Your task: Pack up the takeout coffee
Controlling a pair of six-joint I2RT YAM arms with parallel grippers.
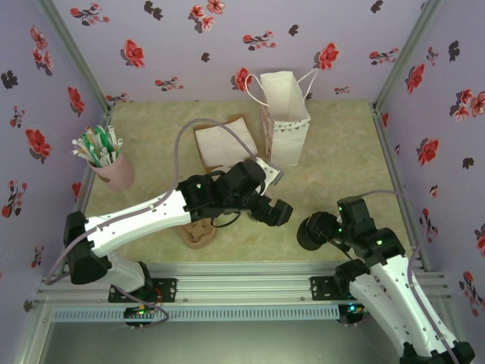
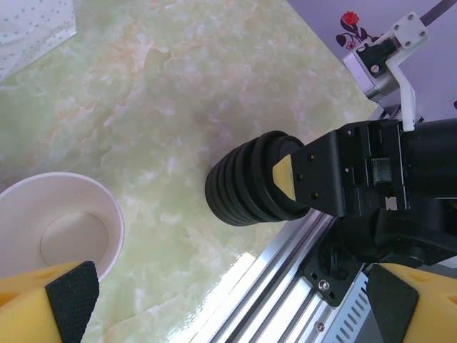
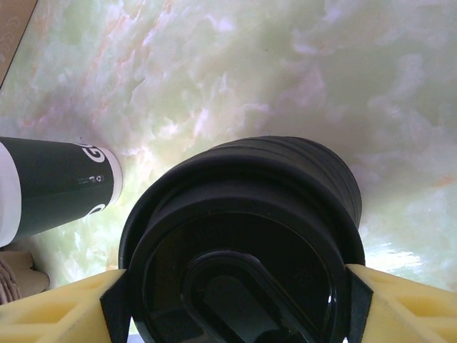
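Marble tabletop [image 2: 178, 107], cup [image 2: 71, 239] beside left fingers [image 2: 43, 304]

Walls [image 1: 227, 45]: pale lilac, printed with red and black flowers, closing in three sides. Surface [image 1: 341, 178]: glossy, pale green marble pattern with peach veining; evenly lit, bright glare patch near front edge. Corner posts [image 1: 76, 54]: bare aluminium, slanting outward. Front rail [image 1: 242, 277]: grooved aluminium profiles along near edge; slotted strip [image 1: 227, 312] just beyond.
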